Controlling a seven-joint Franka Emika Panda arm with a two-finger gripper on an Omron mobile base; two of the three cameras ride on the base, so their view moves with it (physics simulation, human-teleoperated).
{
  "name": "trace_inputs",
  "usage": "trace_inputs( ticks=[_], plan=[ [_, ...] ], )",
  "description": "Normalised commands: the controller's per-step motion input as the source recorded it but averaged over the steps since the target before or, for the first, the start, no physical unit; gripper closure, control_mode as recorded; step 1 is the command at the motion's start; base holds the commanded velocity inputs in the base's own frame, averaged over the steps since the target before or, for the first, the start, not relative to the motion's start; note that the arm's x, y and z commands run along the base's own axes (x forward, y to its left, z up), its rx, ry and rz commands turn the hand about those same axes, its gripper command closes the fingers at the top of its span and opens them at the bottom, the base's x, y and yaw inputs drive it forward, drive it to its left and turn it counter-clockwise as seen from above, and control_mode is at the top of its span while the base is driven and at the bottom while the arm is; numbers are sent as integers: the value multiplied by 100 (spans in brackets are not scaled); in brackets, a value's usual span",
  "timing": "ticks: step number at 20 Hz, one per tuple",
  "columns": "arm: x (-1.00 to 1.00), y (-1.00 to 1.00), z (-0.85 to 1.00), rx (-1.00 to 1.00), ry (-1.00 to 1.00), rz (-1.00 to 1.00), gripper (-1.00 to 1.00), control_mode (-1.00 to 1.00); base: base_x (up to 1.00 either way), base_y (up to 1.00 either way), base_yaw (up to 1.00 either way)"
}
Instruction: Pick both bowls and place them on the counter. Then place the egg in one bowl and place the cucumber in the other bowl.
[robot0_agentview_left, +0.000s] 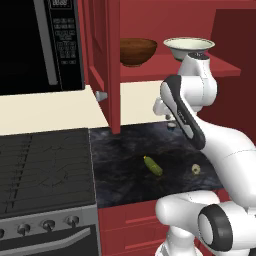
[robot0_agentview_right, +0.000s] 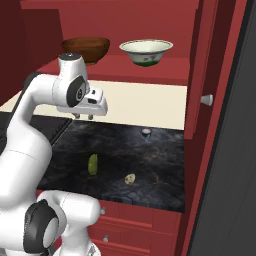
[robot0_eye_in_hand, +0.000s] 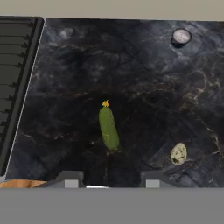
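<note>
Arm bent, jaws (robot0_eye_in_hand: 107, 179) held above surface (robot0_agentview_right: 160, 165), spread wide, empty. Cucumber (robot0_eye_in_hand: 108, 127) and egg (robot0_eye_in_hand: 178, 153) lying apart below. Both bowls kept on shelf (robot0_agentview_right: 170, 67): brown bowl (robot0_agentview_right: 86, 49), pale bowl (robot0_agentview_right: 146, 51). Small round object (robot0_eye_in_hand: 181, 36) at rear, possibly knob.

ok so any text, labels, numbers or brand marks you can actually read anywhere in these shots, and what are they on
None can be read.
Microwave control panel: a display and rows of pale button markings, too small and blurred to make out.
Stove knobs: no markings legible.
Brown bowl, pale bowl, cucumber, egg, counter: no text; the pale bowl has only a green pattern.
</note>
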Motion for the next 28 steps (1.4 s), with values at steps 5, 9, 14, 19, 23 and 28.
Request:
trace_inputs(
  ticks=[5, 9, 14, 19, 23, 28],
  plan=[
    [0, -8, -15, -2, -1, 0, -100, -100, 0, 0, 0],
    [-1, -27, -14, -26, -22, -13, -100, -100, 0, 0, 0],
    [-13, -52, 19, -27, -19, -11, -100, -100, 0, 0, 0],
    [-16, -54, 75, -15, -11, -7, -100, -100, 0, 0, 0],
    [-6, -39, 96, -7, -1, -5, -100, -100, 0, 0, 0],
    [1, -6, 79, -2, 1, -2, -100, -100, 0, 0, 0]
  ],
)
